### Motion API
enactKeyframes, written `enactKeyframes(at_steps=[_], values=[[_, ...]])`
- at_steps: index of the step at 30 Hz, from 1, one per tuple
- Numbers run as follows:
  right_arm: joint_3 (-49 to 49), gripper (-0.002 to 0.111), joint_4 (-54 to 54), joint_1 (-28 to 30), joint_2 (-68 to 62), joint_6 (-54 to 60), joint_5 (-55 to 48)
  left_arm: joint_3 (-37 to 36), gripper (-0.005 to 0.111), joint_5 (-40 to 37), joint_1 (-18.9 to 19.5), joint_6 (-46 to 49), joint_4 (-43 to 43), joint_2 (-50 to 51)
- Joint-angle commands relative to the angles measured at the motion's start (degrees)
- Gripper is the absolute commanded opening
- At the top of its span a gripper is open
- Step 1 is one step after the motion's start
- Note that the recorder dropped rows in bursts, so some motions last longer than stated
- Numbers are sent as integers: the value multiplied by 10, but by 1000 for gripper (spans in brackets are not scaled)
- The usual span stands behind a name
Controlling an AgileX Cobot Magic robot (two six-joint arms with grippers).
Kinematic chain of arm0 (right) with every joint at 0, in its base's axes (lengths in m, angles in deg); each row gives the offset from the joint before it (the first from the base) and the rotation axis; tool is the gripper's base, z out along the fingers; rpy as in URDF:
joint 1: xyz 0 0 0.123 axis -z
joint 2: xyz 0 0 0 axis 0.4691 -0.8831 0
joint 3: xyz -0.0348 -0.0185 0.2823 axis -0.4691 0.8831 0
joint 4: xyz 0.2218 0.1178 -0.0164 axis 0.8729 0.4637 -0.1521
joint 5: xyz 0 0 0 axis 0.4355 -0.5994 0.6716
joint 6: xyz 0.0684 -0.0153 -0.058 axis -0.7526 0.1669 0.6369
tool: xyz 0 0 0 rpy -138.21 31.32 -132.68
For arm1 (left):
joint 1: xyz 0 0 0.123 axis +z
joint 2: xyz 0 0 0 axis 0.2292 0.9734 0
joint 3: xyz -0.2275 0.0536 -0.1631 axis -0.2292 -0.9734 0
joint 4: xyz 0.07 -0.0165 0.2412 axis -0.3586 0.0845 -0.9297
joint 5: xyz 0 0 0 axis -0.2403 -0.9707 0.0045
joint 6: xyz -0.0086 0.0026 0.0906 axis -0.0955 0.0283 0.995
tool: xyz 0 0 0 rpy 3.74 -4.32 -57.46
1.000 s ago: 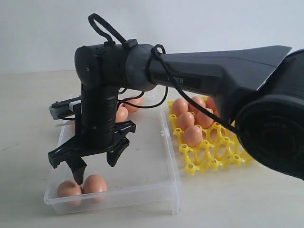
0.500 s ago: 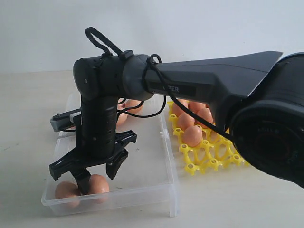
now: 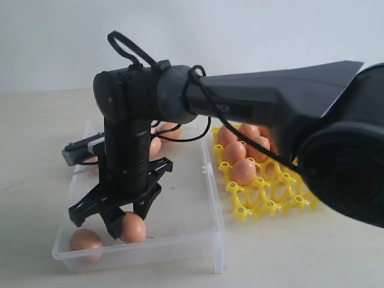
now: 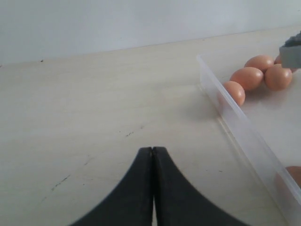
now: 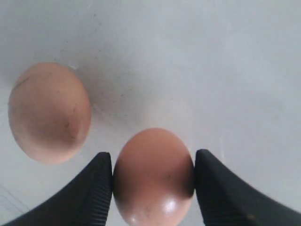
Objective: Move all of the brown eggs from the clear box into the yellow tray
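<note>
My right gripper hangs low in the near end of the clear box. Its two pads press both sides of a brown egg, so it is shut on that egg. A second brown egg lies just beside it in the near left corner, apart from the fingers. More brown eggs lie at the far end of the box. Several eggs sit in the yellow tray to the right of the box. My left gripper is shut and empty over bare table next to the box wall.
The right arm's dark body stretches across above the tray and the box. The tray's near cups hold nothing. Pale tabletop spreads left of the box.
My right gripper has sunk lower into the box and drawn its fingers in on the egg. That egg now sits a little apart from its neighbour.
</note>
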Motion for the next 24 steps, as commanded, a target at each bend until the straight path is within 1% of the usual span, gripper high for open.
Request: enactKeyframes(at_steps=[1, 2, 3, 5, 9, 12, 15, 18, 20, 24], values=[[70, 0, -54, 33, 111, -28, 146, 3, 0, 4, -1, -3, 2, -3], [100, 0, -68, 40, 136, -36, 185, 3, 0, 4, -1, -3, 2, -3], [151, 0, -79, 53, 174, -36, 245, 3, 0, 4, -1, -3, 2, -3], [234, 0, -95, 75, 226, -36, 323, 3, 0, 4, -1, -3, 2, -3], [419, 0, -118, 139, 343, -38, 520, 3, 0, 4, -1, -3, 2, -3], [532, 0, -118, 192, 408, -38, 639, 3, 0, 4, -1, -3, 2, -3], [624, 0, -118, 239, 445, -37, 745, 3, 0, 4, -1, -3, 2, -3], [693, 0, -118, 276, 456, -36, 842, 3, 0, 4, -1, -3, 2, -3], [727, 0, -118, 291, 453, -36, 893, 3, 0, 4, -1, -3, 2, -3], [758, 0, -118, 303, 430, -36, 937, 3, 0, 4, -1, -3, 2, -3]])
